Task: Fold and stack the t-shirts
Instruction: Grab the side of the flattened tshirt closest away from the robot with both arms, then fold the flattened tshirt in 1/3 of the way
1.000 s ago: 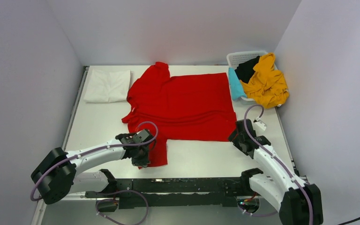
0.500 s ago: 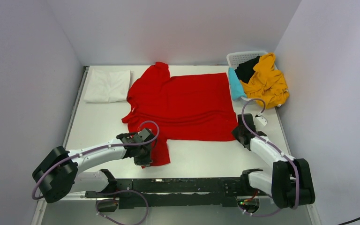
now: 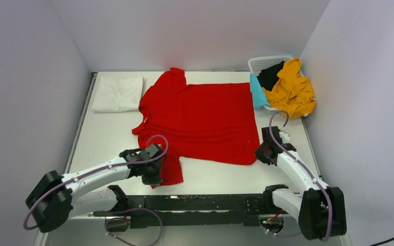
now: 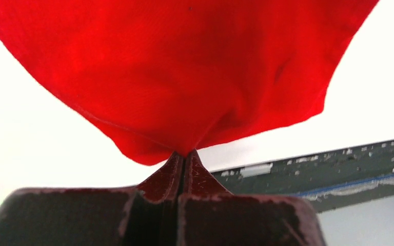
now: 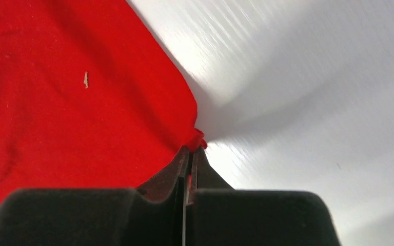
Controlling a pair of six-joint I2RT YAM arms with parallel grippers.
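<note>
The counter [image 3: 107, 138] carries every item and ends within the top view at its near edge, behind the arm bases. The red t-shirt [image 3: 200, 120] is the largest item: it lies spread flat at centre, collar toward the left and hem toward the right. Its near sleeve is partly covered by the left wrist in the top view. The mustard-yellow t-shirt [image 3: 291, 92] is heaped over the basket [image 3: 264, 62] at the far right corner and hides most of it, so only the far lattice rim shows. The white t-shirt [image 3: 117, 94] lies folded at the far left, just beside the red t-shirt's shoulder; its layers cannot be counted. The teal t-shirt [image 3: 257, 92] hangs over the basket's left wall, touching the red hem, with most of it concealed. The black t-shirt [image 3: 271, 76] shows only as a small patch between the teal and mustard cloth. The left fingers [image 4: 166, 177] are closed on the edge of the red near sleeve; the cloth bunches at the tips and is cut off by the upper frame edge. The right fingers [image 5: 172, 171] are closed on the near hem corner of the red t-shirt, pinching a small fold. Whether either pinched edge is clear of the counter cannot be determined.
</note>
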